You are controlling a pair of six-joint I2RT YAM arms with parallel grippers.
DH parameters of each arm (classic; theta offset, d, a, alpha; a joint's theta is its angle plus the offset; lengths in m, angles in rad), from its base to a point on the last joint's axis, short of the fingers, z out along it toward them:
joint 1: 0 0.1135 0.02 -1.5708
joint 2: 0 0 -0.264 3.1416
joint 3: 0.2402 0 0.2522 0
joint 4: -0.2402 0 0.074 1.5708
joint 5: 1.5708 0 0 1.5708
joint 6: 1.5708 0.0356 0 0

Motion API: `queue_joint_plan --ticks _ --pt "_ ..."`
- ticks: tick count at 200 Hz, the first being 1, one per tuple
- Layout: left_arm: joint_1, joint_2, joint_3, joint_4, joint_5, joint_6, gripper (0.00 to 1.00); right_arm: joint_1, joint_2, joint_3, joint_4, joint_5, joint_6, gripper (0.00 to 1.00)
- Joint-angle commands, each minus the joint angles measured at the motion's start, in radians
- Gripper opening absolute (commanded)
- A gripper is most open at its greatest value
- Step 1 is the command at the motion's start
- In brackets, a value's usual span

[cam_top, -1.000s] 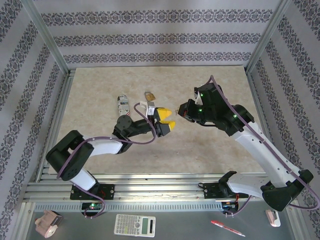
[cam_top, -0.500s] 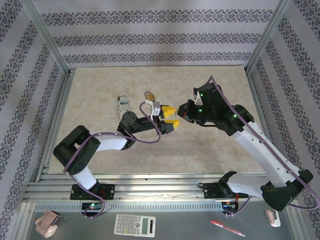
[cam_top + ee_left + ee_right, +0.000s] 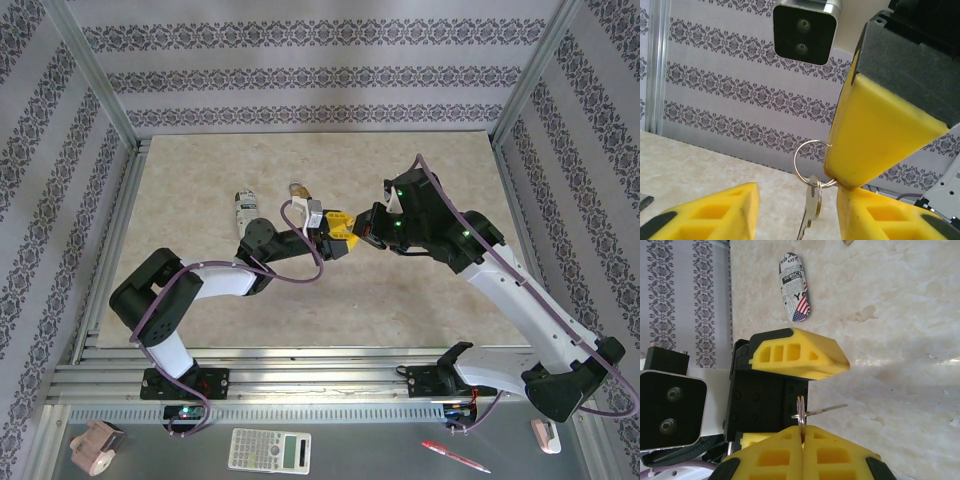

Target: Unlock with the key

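Now: right pincer (image 3: 802, 434) clamped shut on ring of key (image 3: 811, 207); key dangles low-centre of left-wrist frame, between fingers of half-open left pincer (image 3: 799, 197), touching neither, above bench (image 3: 680, 160) middle.

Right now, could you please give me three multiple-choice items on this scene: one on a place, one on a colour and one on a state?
1. Where is the key?
A lying flat
B hanging from a key ring between the fingers of the left gripper
C standing on its tip

2. What colour are the grippers' fingers?
A yellow
B red
C green

3. How does the right gripper stand?
A wide open
B shut on nothing
C shut on the key ring

Answers:
1 B: in the left wrist view the key dangles with a finger on either side.
2 A: every finger seen is yellow.
3 C: in the right wrist view its fingers meet on the ring.
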Motion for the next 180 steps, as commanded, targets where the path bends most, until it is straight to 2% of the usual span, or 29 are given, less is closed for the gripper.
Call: queue_joint_plan --ticks 1,112,135,166,180 --pt "0.014 0.007 0.016 0.015 0.034 0.011 0.41 0.011 -0.011 -0.014 0.004 -0.004 0.005 0.00" --pt "0.019 0.034 -0.016 0.009 0.040 0.028 0.43 0.011 -0.012 -0.013 0.011 -0.008 0.009 0.00" --pt "0.018 0.042 -0.020 0.002 0.039 0.037 0.34 0.010 -0.014 -0.014 0.012 -0.007 0.010 0.00" --pt "0.019 0.033 -0.003 -0.052 0.036 0.062 0.12 0.010 -0.022 -0.035 0.029 -0.014 0.023 0.00" --pt "0.020 0.026 -0.002 -0.071 0.038 0.079 0.10 0.011 -0.027 -0.040 0.031 -0.010 0.025 0.00"
